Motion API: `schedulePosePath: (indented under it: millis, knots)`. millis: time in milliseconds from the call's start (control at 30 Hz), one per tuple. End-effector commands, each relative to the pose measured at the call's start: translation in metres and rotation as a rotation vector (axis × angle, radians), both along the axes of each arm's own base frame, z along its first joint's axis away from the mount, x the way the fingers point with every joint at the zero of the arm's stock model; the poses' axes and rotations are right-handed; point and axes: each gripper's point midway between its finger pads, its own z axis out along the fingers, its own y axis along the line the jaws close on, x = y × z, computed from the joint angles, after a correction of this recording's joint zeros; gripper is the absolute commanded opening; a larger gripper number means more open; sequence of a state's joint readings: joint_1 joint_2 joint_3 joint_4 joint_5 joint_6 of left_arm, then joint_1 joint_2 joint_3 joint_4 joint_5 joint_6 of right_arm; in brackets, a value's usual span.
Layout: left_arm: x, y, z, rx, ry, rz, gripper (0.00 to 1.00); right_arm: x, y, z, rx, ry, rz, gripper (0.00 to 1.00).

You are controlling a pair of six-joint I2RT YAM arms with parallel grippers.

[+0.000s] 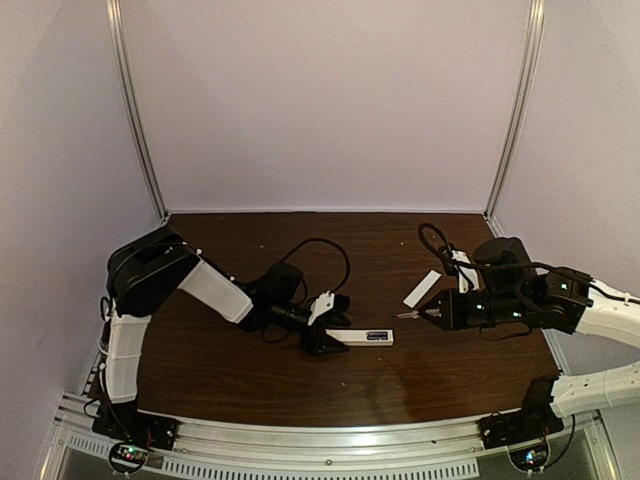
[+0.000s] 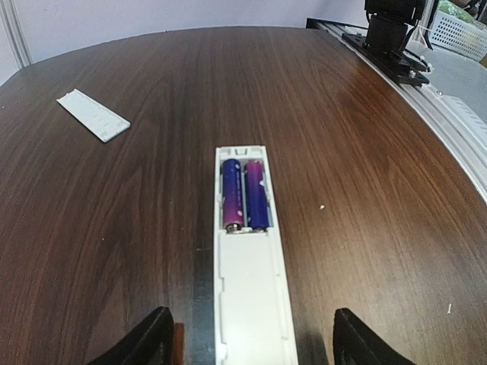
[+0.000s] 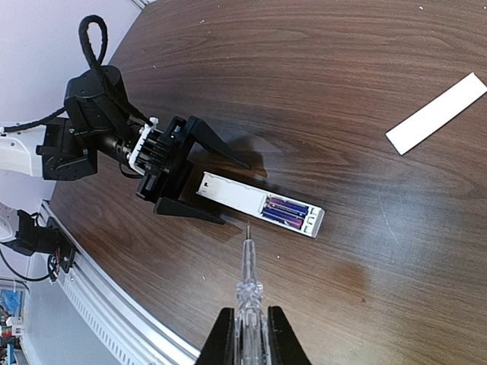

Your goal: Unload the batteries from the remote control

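Dark wood table (image 1: 250,385), white strip (image 1: 422,288) lying apart, left gripper (image 3: 236,193) spread astride remote control (image 3: 262,204), right gripper (image 3: 249,318) pinching screwdriver (image 3: 246,266)

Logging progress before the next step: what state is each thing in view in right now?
remote control: lying flat, battery compartment open.
batteries: two, both seated in the compartment.
cover strip: off, lying flat apart from the remote.
left gripper: open, fingers either side of the remote's end.
right gripper: shut on the screwdriver, tip short of the remote.
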State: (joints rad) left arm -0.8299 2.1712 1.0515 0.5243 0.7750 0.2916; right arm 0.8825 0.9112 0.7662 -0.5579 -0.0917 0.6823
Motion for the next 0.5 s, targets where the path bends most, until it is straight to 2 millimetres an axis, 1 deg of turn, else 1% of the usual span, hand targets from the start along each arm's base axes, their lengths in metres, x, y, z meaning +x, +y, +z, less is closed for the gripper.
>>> schedulePosePath:
  millis: [0,200,400,467]
  knots:
    - [0.003,-0.006,-0.002,-0.012,0.011,-0.003,0.71,0.005,-0.003,0.001,-0.016,-0.016,-0.017,0.00]
    - [0.002,-0.011,-0.003,-0.013,0.003,0.006,0.62,0.005,-0.003,0.000,-0.013,-0.015,-0.018,0.00]
    - [0.001,-0.016,-0.009,0.007,-0.007,0.016,0.55,0.004,-0.003,0.000,-0.010,-0.013,-0.016,0.00]
    - [0.002,-0.017,-0.010,0.009,-0.012,0.021,0.51,0.004,-0.004,0.000,-0.009,-0.013,-0.016,0.00]
